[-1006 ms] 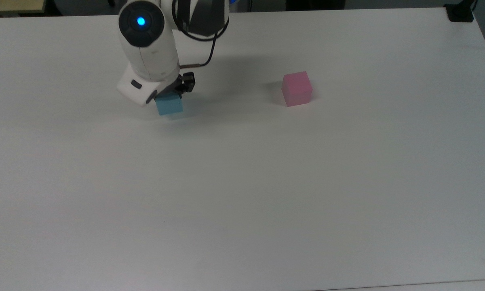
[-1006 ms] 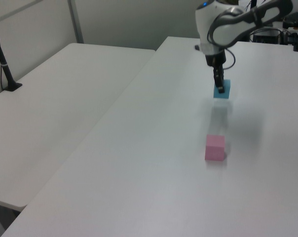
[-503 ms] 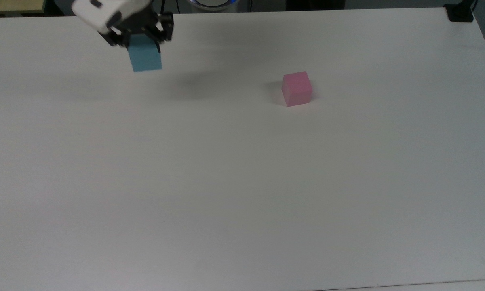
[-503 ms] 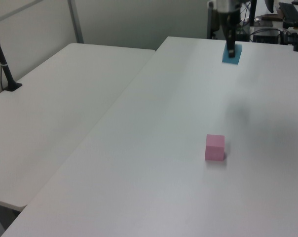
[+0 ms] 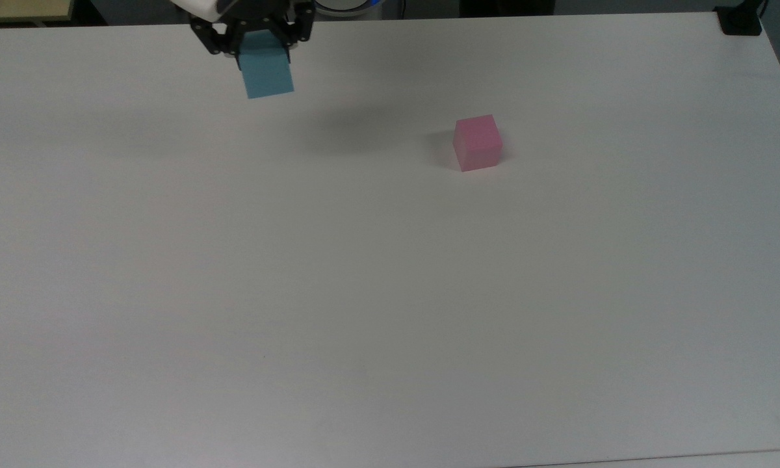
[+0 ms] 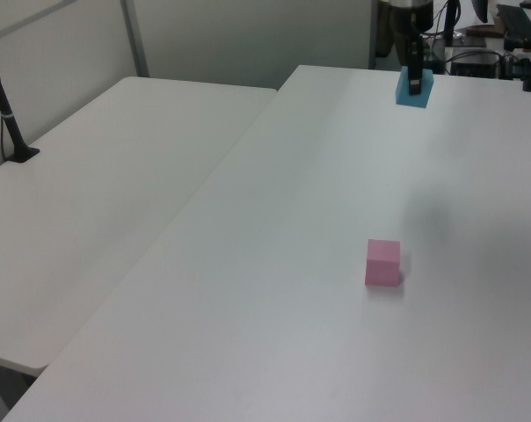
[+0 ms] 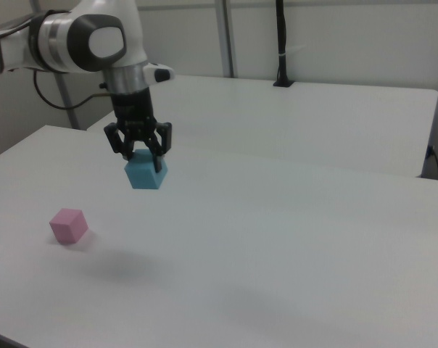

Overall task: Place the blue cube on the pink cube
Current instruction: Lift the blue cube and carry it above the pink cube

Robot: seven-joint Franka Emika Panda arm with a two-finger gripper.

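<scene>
- White table (image 5: 390,292) takes up nearly all of the top view; in the left view a second white table (image 6: 98,202) stands beside it on the left half of the frame, with a black post (image 6: 6,110) clamped at its far left edge
- No brand, label or writing can be read on the cubes, the arm or the tables
- Gripper (image 5: 264,55) sits at the upper left of the top view – its dark fingers (image 7: 156,148) are closed against opposite sides of the blue cube (image 5: 268,73), pinching its upper part
- In the right view the blue cube (image 7: 146,172) hangs clear of the table in the left-centre of the frame, with a soft shadow on the surface below and nothing under it
- In the left view the blue cube (image 6: 414,86) shows at the upper right, one dark finger (image 6: 415,75) lying down its near face
- Pink cube (image 5: 477,143) rests flat on the table, right of centre in the upper part of the top view – well apart from the held cube
- Left view puts the pink cube (image 6: 382,262) right of centre; right view puts it (image 7: 67,225) at the left edge area, lower than the blue one
- White arm (image 7: 88,40) comes in from the upper left of the right view, wrist pointing down
</scene>
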